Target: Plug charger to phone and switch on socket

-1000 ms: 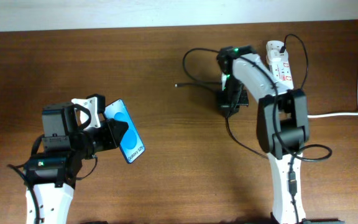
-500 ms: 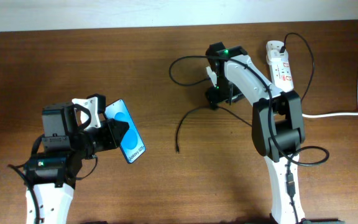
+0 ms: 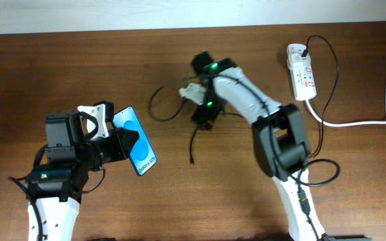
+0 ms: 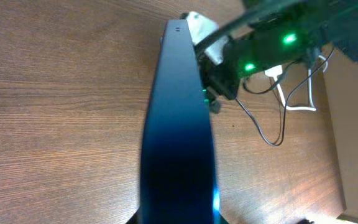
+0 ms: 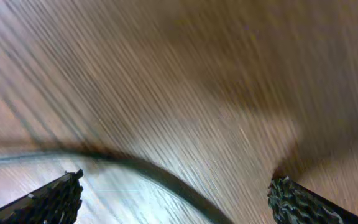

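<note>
Since a second ago the right gripper (image 3: 203, 112) has swung left, away from the power strip (image 3: 301, 70) and toward the middle of the table (image 3: 59, 67). Its jaws, shut then, now stand fully apart with nothing pinched. The charger cable (image 3: 158, 100) moved with it: the loop now lies further left, and the connector tip (image 3: 191, 161), which lay up near the loop a second ago, now points toward the near edge, where it already was half a second ago. The left gripper (image 3: 127, 140) has not moved. It stays clamped on the phone (image 3: 139, 144), which it holds off the table, tilted, blue screen up. The overhead view shows the power strip at the far right, with a black plug (image 3: 305, 49) at its far end and its white cord (image 3: 367, 121) running off to the right. The right wrist view, badly motion-blurred, shows both fingers (image 5: 48, 199) spread wide and the cable (image 5: 154, 169) crossing the wood between them. The left wrist view shows the phone (image 4: 179, 124) edge-on and, beyond it, the right arm's green lights and part of the cable (image 4: 260, 127); the left gripper's own fingers are not visible there.
</note>
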Motion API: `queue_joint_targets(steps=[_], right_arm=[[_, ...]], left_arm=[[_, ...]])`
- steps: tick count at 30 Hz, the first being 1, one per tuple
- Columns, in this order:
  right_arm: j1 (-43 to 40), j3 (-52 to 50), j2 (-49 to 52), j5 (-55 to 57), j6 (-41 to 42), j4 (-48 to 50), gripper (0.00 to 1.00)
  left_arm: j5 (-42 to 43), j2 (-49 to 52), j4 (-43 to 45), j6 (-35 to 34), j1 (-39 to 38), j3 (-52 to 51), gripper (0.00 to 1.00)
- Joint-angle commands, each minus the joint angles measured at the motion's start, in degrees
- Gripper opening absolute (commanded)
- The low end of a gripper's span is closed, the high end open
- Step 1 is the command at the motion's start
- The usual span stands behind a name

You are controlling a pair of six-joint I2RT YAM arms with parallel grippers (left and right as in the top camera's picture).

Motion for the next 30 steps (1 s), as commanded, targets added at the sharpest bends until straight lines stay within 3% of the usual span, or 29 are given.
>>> queue_joint_targets(steps=[1,5,9,12,15,17,20,24,30], right_arm=[[2.56,-5.88,6.49,2.56,1.73,2.38,0.98],[4.35,-9.35,6.49,2.82,2.71,7.58,0.98],[4.7,-8.87,6.49,2.56,13.35,16.61,0.98],[4.46,-8.37,6.49,-0.26,15.69,20.85,0.98],[2.58,-8.37,6.49,-0.22,25.16,24.83,0.98],[-0.76,-8.37,6.49,1.25,34.67,28.13,0.98],[-8.07,-8.37,6.49,1.53,41.81,29.49,0.98],[-15.67,-8.37,6.49,3.02,44.41,27.5,0.98],[-19.69,-6.8,2.6,-4.76,32.96,23.58,0.98]], left_arm=[[1.73,-0.83,0.57,-0.55,0.24,1.62,0.02],[1.73,-0.83,0.55,-0.55,0.24,1.62,0.02],[1.73,-0.83,0.57,-0.55,0.22,1.62,0.02],[1.7,-0.83,0.55,-0.55,0.22,1.62,0.02],[1.7,-0.83,0.55,-0.55,0.22,1.62,0.02],[1.73,-0.83,0.52,-0.55,0.22,1.62,0.02],[1.73,-0.83,0.15,-0.55,0.22,1.62,0.02],[1.73,-0.83,0.13,-0.57,0.22,1.62,0.02],[1.73,-0.9,0.11,-0.57,0.24,1.62,0.0]])
